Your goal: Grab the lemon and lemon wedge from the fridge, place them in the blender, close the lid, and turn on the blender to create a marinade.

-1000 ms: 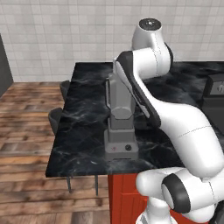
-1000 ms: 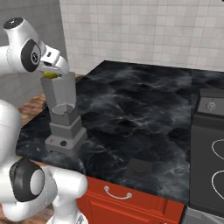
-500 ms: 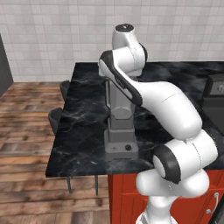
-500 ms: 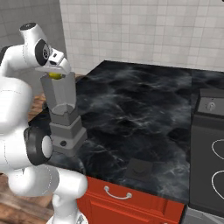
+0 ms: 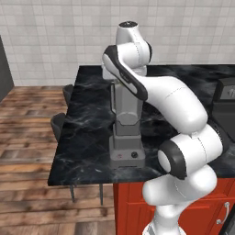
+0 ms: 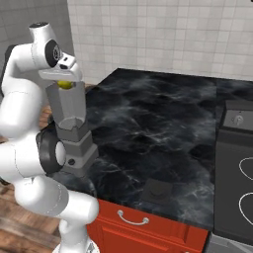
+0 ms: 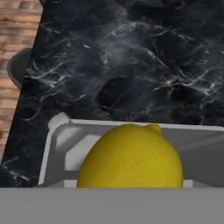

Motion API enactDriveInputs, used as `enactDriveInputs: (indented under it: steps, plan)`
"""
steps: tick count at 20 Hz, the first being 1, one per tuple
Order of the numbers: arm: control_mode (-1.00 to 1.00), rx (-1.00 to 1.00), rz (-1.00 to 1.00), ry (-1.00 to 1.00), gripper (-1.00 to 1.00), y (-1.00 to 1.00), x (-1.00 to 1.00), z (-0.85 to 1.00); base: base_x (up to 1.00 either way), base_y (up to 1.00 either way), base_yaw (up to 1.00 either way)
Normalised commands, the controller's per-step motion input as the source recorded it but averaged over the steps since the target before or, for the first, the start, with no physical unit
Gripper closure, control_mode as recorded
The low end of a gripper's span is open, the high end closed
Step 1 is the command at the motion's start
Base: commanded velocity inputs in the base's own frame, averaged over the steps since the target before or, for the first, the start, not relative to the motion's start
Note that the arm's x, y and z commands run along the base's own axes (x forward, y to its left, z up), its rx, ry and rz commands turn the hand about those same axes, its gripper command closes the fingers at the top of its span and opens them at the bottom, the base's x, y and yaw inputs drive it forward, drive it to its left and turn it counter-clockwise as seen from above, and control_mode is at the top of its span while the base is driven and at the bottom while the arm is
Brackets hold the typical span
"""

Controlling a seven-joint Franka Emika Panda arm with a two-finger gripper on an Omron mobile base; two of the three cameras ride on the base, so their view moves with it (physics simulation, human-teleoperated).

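The end effector (image 6: 63, 82) is gripping the lemon (image 7: 130, 156), poised directly over the open mouth of the blender (image 5: 127, 120); the drop is straight down into the jug, nothing between. The blender stands on the black marble tabletop (image 6: 163, 128), near its front edge. A dark square lid (image 6: 158, 190) lies flat on the tabletop, well to the blender's right. A stove (image 6: 237, 183) sits beyond that.
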Motion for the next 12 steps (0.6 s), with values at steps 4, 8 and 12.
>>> enactDriveInputs:
  steps: [4,8,12]
  plan:
    - [-1.00,0.00,0.20,0.02,1.00,0.00,-0.09,-0.69,0.00,0.00,0.00]
    - [-1.00,0.00,0.19,0.03,1.00,0.00,-0.06,-0.71,0.00,0.00,0.00]
    - [-1.00,0.00,0.16,0.04,-1.00,0.00,0.00,-0.65,0.00,0.00,0.00]
